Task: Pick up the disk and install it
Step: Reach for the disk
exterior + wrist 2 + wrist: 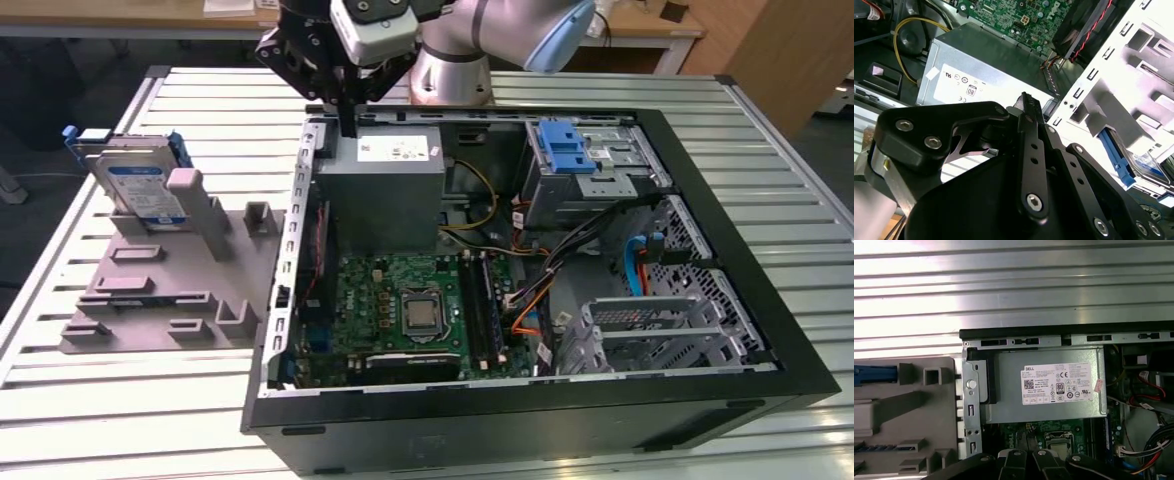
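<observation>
Black end effector [350,126], pinched together, empty, over boxy grey power supply [387,190]; flat silver disk [142,190] upright in stand [160,290].

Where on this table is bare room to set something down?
Bare slatted table on the camera side of the grey fixture, and a strip past the computer case on the exterior view's right. Crowded: the case interior with cables, the fixture's far end holding the disk.

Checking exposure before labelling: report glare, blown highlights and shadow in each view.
First wrist view: the slatted table glares in bright bands. Second wrist view: the grey holder is washed out nearly white, the gripper dark against it. Exterior view: even light, the computer case shaded inside, the disk evenly lit.
</observation>
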`<action>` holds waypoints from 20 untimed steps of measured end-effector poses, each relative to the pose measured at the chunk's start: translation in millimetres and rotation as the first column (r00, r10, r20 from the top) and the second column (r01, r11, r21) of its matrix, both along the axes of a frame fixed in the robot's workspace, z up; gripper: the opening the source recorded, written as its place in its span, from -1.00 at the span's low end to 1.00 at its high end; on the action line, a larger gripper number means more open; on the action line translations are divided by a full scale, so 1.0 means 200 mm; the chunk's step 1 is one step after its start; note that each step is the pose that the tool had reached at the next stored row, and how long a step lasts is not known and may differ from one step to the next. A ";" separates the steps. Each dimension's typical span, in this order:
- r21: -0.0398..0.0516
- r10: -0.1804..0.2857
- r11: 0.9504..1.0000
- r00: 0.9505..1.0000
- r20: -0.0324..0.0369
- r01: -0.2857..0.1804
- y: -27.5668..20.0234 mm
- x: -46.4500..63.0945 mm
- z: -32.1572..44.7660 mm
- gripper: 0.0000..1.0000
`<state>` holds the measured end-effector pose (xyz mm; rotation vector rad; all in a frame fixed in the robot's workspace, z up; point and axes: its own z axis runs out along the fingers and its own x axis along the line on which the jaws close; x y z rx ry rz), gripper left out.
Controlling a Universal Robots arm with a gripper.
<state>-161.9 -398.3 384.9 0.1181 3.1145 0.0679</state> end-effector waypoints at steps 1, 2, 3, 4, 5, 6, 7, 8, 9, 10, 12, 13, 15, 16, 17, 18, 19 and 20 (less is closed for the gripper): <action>0.000 0.000 1.000 1.000 0.000 0.000 0.006 -0.01 0.000 -0.79; 0.000 0.000 1.000 1.000 0.000 0.000 0.009 -0.01 0.000 -0.79; 0.000 0.000 1.000 1.000 0.000 0.000 0.011 -0.01 0.000 -0.79; 0.000 0.000 1.000 1.000 0.000 0.000 0.013 -0.02 0.000 -0.79; 0.000 0.000 1.000 1.000 0.000 0.000 0.014 -0.02 0.000 -0.79; 0.000 0.000 1.000 1.000 0.000 0.000 0.016 -0.02 0.000 -0.79; 0.000 0.000 1.000 1.000 0.000 0.000 0.017 -0.02 0.000 -0.79; 0.000 0.000 1.000 1.000 0.000 0.000 0.017 -0.02 0.000 -0.79; 0.000 0.000 1.000 1.000 0.000 0.000 0.017 -0.02 0.000 -0.79; 0.000 0.000 1.000 1.000 0.000 0.000 0.017 -0.02 0.000 -0.79; 0.000 0.000 1.000 1.000 0.000 0.000 0.018 -0.02 0.000 -0.79; 0.000 0.000 1.000 1.000 0.000 0.000 0.018 -0.02 0.000 -0.79; 0.000 0.000 1.000 1.000 0.000 0.000 0.020 -0.02 0.000 -0.79; 0.000 0.000 1.000 1.000 0.000 0.000 0.020 -0.03 0.000 -0.79; 0.000 0.000 1.000 1.000 0.000 0.000 0.021 -0.03 0.000 -0.79; 0.000 0.000 1.000 1.000 0.000 0.000 0.021 -0.03 0.000 -0.79; 0.000 0.000 1.000 1.000 0.000 0.000 0.021 -0.03 0.000 -0.79; 0.000 0.000 1.000 1.000 0.000 0.000 0.022 -0.03 0.000 -0.79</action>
